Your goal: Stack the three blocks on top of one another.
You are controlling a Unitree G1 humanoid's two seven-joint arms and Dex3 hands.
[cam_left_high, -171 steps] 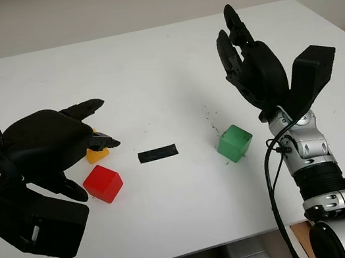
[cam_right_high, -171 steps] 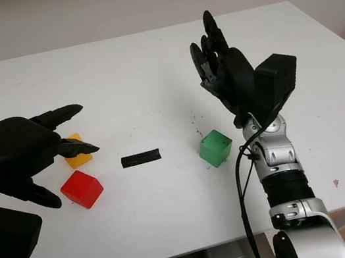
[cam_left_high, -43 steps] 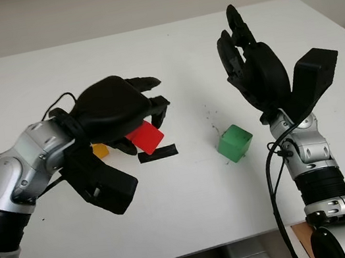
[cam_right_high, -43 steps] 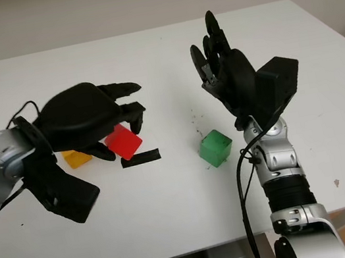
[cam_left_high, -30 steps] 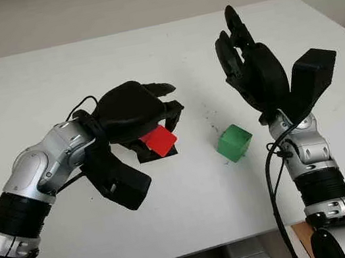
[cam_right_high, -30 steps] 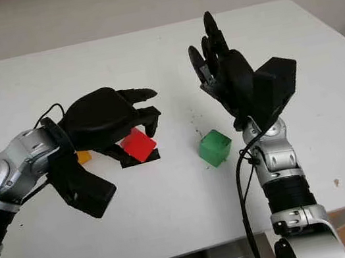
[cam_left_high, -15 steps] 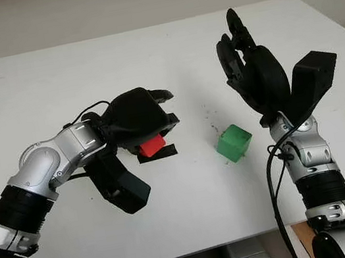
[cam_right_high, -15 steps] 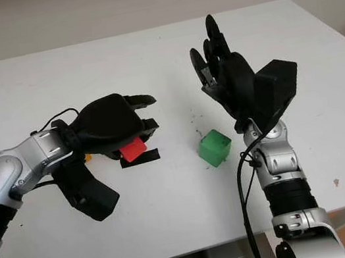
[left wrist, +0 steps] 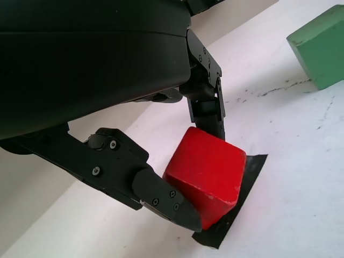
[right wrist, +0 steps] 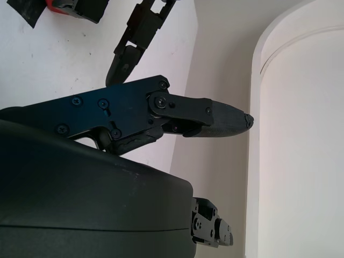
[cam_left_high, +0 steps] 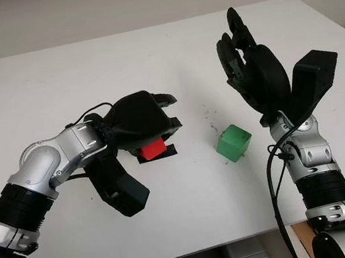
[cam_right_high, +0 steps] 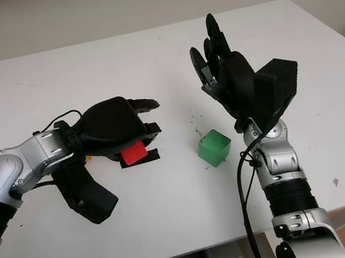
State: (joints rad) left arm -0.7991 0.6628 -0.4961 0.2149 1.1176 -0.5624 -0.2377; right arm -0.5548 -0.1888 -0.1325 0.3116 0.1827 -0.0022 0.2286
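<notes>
Left hand (cam_left_high: 149, 128) grips the red block (left wrist: 207, 174), which sits on the black tape mark (left wrist: 236, 201) at mid-table. Right hand (cam_left_high: 253, 74) is raised, open, above the green block (cam_left_high: 234, 143). Release squarely (faces level) so the block makes a stable base.

Red block (left wrist: 207, 176): cube, gripped between fingers (left wrist: 161, 196) of left hand (cam_left_high: 140, 118), sitting on black tape strip (left wrist: 236, 207). Green block (cam_left_high: 234, 143): tilted cube on table, beyond left fingertips, just below raised right hand (cam_left_high: 257, 77).
</notes>
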